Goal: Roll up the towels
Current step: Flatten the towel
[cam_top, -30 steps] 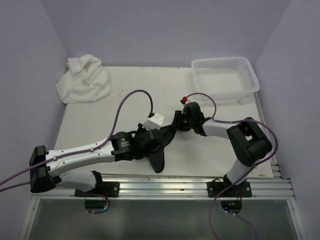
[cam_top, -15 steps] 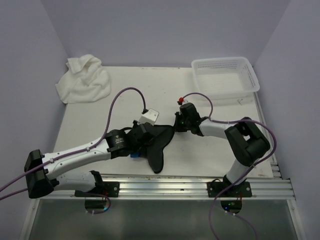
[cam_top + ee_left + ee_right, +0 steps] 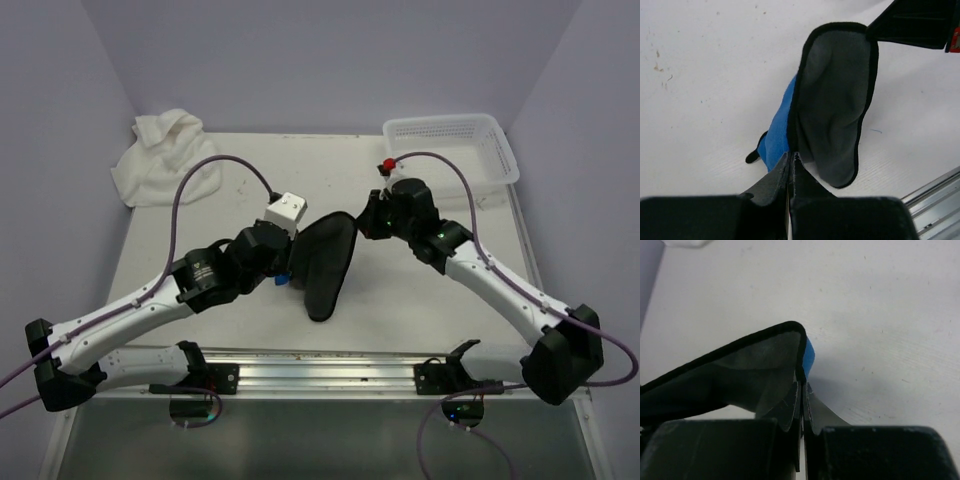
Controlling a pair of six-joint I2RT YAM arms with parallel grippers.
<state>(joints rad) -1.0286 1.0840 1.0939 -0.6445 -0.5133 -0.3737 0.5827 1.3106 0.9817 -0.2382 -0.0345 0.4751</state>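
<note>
A white worktop boxed in by pale lilac walls lies under me. Nearest, the small blue towel, grey-backed with a black hem, hangs slack between my arms, low over the surface. My left jaws are pinched together on one edge, my right jaws clamped on the opposite corner. It looks light and limp, so I judge corners and hems the best holds. Farther back, the big white towel lies crumpled at the left corner, the perforated basket at the right.
</note>
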